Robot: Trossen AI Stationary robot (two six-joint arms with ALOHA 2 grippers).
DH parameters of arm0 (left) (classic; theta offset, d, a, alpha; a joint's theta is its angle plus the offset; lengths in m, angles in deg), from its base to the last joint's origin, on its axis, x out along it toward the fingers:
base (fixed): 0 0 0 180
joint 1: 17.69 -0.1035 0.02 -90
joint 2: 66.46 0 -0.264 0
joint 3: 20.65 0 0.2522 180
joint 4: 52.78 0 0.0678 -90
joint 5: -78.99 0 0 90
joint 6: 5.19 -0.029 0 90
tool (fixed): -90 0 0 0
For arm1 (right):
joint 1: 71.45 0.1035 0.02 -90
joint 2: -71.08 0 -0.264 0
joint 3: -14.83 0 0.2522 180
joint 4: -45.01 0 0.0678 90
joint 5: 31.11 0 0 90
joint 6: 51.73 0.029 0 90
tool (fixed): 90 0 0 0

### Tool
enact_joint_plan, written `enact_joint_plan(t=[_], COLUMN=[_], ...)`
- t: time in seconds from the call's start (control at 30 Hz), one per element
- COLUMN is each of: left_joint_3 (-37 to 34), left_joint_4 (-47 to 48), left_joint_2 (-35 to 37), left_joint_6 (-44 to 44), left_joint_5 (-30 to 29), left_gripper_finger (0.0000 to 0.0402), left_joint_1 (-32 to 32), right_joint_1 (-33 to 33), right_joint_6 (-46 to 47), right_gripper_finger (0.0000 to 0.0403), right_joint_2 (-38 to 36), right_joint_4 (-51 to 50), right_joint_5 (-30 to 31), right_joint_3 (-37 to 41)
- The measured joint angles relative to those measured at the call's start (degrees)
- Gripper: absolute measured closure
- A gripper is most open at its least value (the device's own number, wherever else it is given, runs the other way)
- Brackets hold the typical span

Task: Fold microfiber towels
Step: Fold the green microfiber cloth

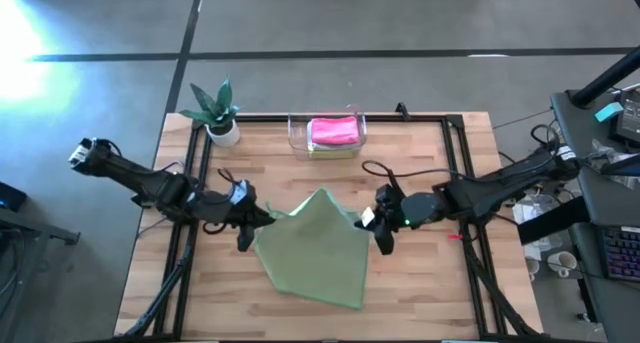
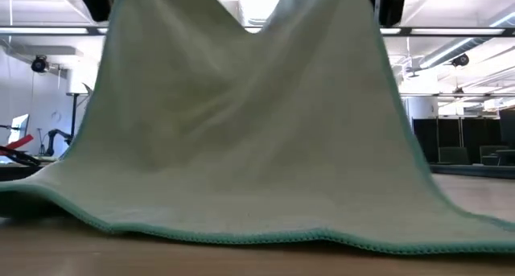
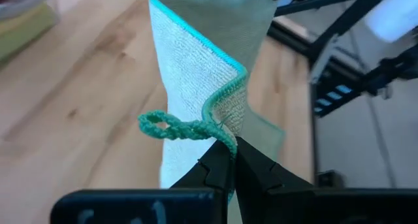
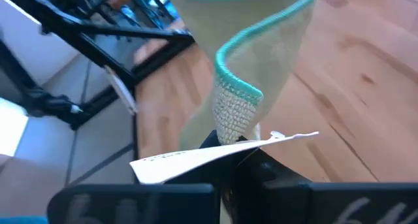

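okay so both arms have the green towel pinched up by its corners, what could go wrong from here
The left gripper pinches only the very tip of the sage green towel, beside a loose thread loop, so that corner could slip out. The right gripper also clamps the white tag, which might weaken its hold.

Left claw (image 1: 246,226) and right claw (image 1: 381,229), both clamped shut, raised over mid-table.

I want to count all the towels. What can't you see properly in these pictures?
- Low view: the green towel fills the picture and hides the bin and the table behind it.
- High view: the bin shows a pink towel over a yellow-green cloth; anything further down is hidden and too small to count.
- Low view: the left gripper and right gripper are cut off by the top edge.
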Motion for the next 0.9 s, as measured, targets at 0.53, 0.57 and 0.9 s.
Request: enact_joint_plan(t=[0.53, 0.57, 0.9], left_joint_3=[13.25, 14.26, 20.83], left_joint_4=[-0.15, 0.03, -1.41], left_joint_2=[-2.57, -3.03, -3.14], left_joint_6=[8.21, 9.37, 12.74], left_joint_5=[-2.31, -2.29, -6.67], left_gripper_finger=[0.0401, 0.0401, 0.0401], left_joint_1=[12.62, 13.22, 15.63], right_joint_1=[13.03, 13.82, 19.29], right_joint_6=[-1.42, -1.28, -9.71], right_gripper_finger=[0.0394, 0.0394, 0.0394], right_joint_2=[0.46, 0.78, 7.8], right_joint_4=[0.0, -0.02, -0.18], right_joint_5=[11.28, 11.91, 13.81], right_joint_3=[-15.75, -16.55, -28.06])
